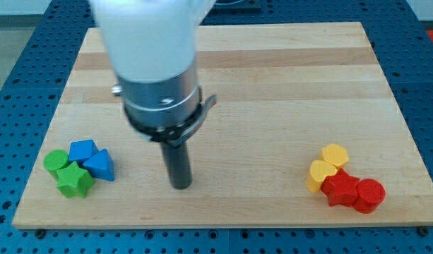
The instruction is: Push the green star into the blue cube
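Landmark: the green star [75, 180], near the counter's [273, 85] lower-left corner in the view.
Green star: lies flat on the wood, lowest member of a tight cluster of four blocks.
Blue cube: [82, 150] just above the star and slightly to the view's right, so close that the two appear to touch (the seam between them is hard to read).
Blue triangle block: [99, 166] directly to the star's right, touching it and the blue cube.
Green cylinder: [56, 161] up and to the left of the star, pressed against it.
My tip: [180, 186] down at the counter, to the star's right at about the same height in the view, apart from the whole cluster, with bare wood between it and the blue triangle block.
Pincer: this arm has none, only the dark rod under a grey and white housing, so spread or pressed together cannot be told.
Far group: well to the star's right, near the lower-right corner, two yellow blocks [328, 164] (rounded, exact shape unclear), a red block [340, 188] and a red cylinder [370, 195] huddle together.
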Action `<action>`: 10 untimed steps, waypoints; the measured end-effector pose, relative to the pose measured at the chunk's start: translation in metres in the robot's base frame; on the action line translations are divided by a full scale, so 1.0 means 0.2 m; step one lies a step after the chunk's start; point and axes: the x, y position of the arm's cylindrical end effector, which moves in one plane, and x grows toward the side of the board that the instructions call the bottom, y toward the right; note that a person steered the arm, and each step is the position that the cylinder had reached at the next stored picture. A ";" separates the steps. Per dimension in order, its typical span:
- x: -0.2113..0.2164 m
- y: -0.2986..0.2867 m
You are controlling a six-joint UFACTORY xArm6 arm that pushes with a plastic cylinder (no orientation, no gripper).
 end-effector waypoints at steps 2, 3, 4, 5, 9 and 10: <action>0.10 -0.08; 0.17 -0.31; 0.19 -0.62; 0.17 -0.84; 0.03 -0.80; 0.02 -0.80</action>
